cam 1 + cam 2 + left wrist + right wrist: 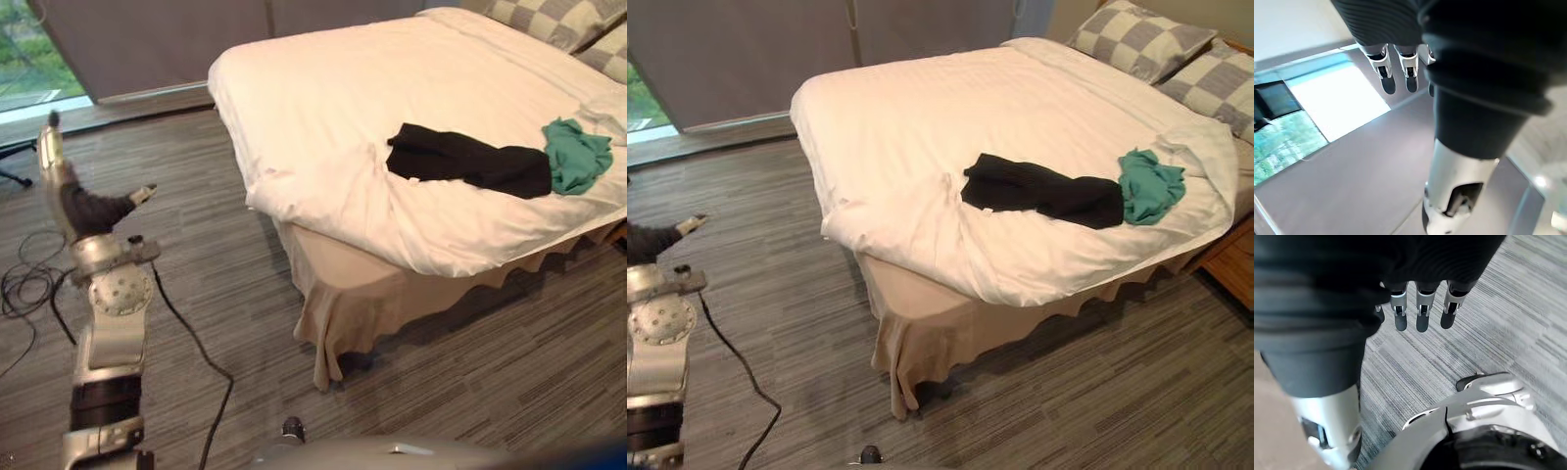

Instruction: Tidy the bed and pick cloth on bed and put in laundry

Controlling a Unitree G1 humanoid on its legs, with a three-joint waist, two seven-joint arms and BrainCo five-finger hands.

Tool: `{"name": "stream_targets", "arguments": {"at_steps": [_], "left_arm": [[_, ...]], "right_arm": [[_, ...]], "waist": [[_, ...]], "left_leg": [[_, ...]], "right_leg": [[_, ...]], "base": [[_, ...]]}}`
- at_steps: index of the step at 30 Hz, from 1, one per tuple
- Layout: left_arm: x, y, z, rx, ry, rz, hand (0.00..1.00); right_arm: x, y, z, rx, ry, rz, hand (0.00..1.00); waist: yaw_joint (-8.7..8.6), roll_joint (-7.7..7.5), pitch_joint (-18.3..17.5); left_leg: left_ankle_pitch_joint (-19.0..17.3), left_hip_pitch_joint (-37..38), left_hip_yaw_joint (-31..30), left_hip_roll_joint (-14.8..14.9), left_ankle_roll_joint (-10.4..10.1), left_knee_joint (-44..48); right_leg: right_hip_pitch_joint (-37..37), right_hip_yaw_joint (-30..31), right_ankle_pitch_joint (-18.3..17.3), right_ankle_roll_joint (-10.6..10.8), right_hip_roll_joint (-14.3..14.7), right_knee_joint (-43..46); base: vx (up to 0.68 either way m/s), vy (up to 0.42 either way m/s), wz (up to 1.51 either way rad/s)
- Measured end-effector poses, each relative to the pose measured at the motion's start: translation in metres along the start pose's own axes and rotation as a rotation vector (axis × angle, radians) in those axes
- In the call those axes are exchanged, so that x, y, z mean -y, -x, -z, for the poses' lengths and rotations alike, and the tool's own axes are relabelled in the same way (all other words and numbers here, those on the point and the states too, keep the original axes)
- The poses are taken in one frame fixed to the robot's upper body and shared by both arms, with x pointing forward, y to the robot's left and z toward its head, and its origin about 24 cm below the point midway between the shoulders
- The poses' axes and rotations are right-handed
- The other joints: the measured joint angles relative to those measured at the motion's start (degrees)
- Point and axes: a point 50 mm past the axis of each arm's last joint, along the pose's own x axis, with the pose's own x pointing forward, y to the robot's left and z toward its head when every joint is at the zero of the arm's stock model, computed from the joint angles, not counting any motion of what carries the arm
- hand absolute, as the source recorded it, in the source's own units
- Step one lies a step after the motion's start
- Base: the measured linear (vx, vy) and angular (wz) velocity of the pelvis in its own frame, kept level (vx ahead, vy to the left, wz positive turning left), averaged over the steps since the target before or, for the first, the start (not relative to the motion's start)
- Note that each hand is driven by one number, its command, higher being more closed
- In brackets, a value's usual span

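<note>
Left eye view: left robot hand point(83, 208) is raised over the floor point(245, 294) at the far left, well apart from the bed point(372, 294). Its fingers point(49, 147) are straight and the thumb is out, so it is released with nothing in it. Left wrist view agrees: fingers extended, with a bright window point(1337, 98) past them. Right wrist view: right robot hand point(1420, 308) hangs over the striped grey floor, fingers straight, also released and empty. On the bed: 2 loose cloths, 1 white duvet point(392, 88), 2 grey-and-white checked pillows point(1141, 39) side by side at the head end, far right. Black cloth point(470, 162): a long crumpled strip lying on the duvet near the bed's near edge, roughly parallel to it. Green cloth point(576, 155): teal, smaller, bunched into a lump, touching the black cloth's right end. Both sit on top of the duvet, neither in a robot hand. Duvet is rumpled at the near corner, with a crease running up to the black cloth's left end, and its edge hangs over the bed's beige side.
</note>
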Motion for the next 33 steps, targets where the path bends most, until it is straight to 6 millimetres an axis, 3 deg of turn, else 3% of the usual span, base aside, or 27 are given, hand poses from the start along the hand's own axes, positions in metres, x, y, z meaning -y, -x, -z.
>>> {"name": "stream_targets", "arguments": {"at_steps": [3,7,11,14,23,28,33], "left_arm": [[0.013,-0.032,-0.004,0.047,-0.147,0.071,0.00],[0.023,-0.073,-0.030,0.159,-0.306,0.126,0.00],[0.035,-0.092,-0.063,0.295,-0.422,0.163,0.00],[0.039,-0.103,-0.078,0.342,-0.478,0.167,0.00],[0.025,-0.133,-0.119,0.384,-0.487,0.083,0.00],[0.009,-0.149,-0.141,0.382,-0.458,0.008,0.00],[-0.012,-0.161,-0.166,0.392,-0.353,-0.083,0.00]], "right_arm": [[0.003,-0.001,-0.004,0.009,-0.017,0.014,0.00],[0.004,-0.002,-0.009,0.023,-0.014,0.025,0.00],[0.007,-0.003,-0.010,0.026,-0.007,0.042,0.00],[0.005,-0.002,-0.010,0.031,-0.003,0.045,0.00],[-0.009,-0.001,-0.027,0.124,-0.013,0.011,0.00],[-0.016,0.001,-0.042,0.187,-0.028,-0.003,0.00],[-0.033,0.005,-0.085,0.343,-0.099,-0.044,0.00]], "waist": [[-0.42,0.77,0.1],[-3.93,2.53,1.5],[-6.37,4.30,2.7],[-6.89,4.03,3.3],[-6.30,2.85,6.9],[-5.88,1.78,8.9],[-4.55,1.54,10.5]], "left_leg": [[0.6,-2.9,1.3,0.6,-0.1,0.0],[2.5,-7.6,2.5,1.0,0.2,-0.3],[4.3,-11.6,4.5,2.6,0.2,-0.4],[5.0,-13.6,5.7,3.6,0.1,-0.4],[6.6,-19.6,6.8,4.0,0.4,-0.2],[8.8,-23.8,6.9,4.4,-0.5,-0.1],[9.3,-29.1,8.3,5.8,-0.3,-0.3]], "right_leg": [[-3.9,2.4,0.0,0.0,0.7,-0.3],[-9.2,3.5,-0.3,-0.4,1.1,-0.9],[-14.9,6.2,0.2,-0.8,2.6,0.4],[-18.1,7.8,0.7,-1.0,3.6,1.4],[-25.5,8.9,1.2,-1.1,3.8,3.6],[-29.9,8.9,1.8,-1.3,3.9,4.3],[-36.0,10.1,4.0,-1.4,5.2,4.1]], "base": [[-0.12,-0.023,-0.36],[-0.18,-0.042,-0.27],[-0.14,-0.028,-0.32],[-0.08,-0.023,-0.28],[-0.02,0.003,-0.05],[-0.02,-0.010,-0.01],[-0.06,0.001,-0.19]]}}
